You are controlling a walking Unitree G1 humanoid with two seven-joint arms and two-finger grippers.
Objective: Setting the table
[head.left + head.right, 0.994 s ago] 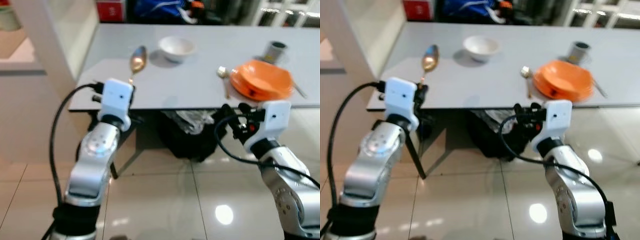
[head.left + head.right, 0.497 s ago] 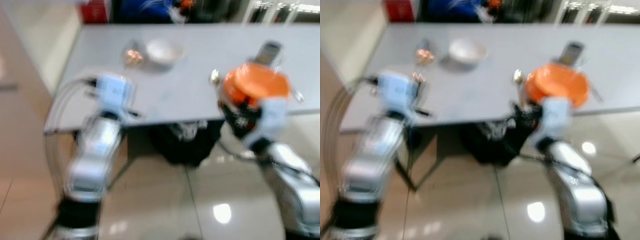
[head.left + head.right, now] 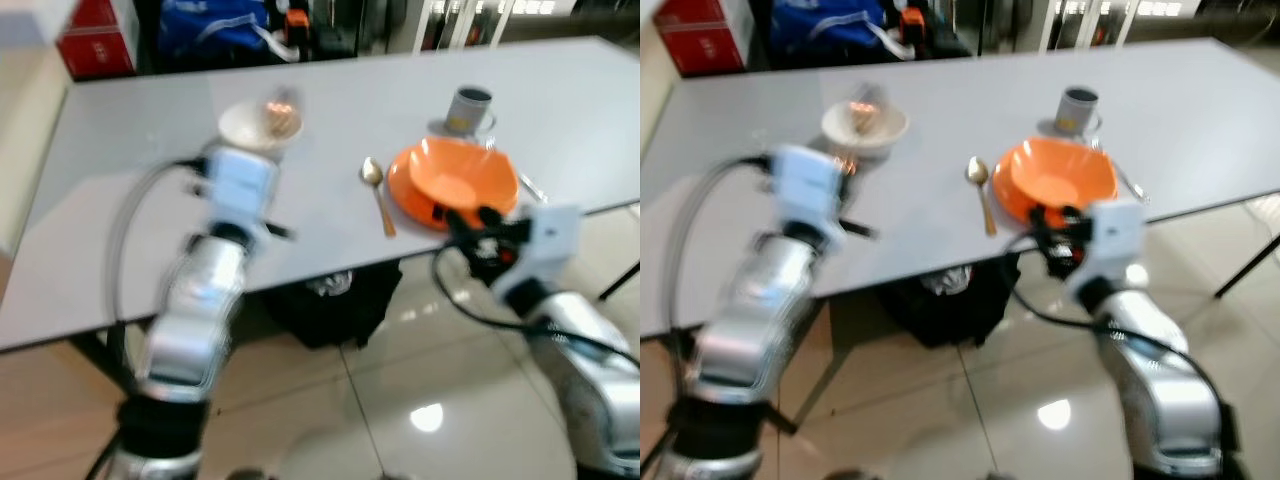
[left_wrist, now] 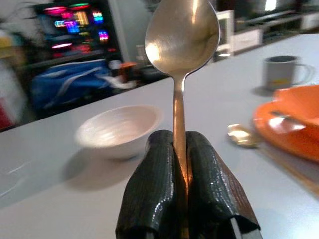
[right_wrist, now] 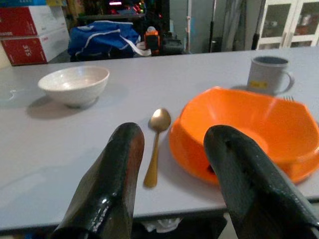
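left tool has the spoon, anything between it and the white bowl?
Nothing visible. The left tool holds the spoon upright, and the grey table between it and the white bowl is bare. The other spoon and orange bowl lie off toward the right.

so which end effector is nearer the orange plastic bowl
Right. The right end effector hovers open at the table edge just before the orange plastic bowl; the left end effector, gripping a gold metal spoon, is near the white ceramic bowl.
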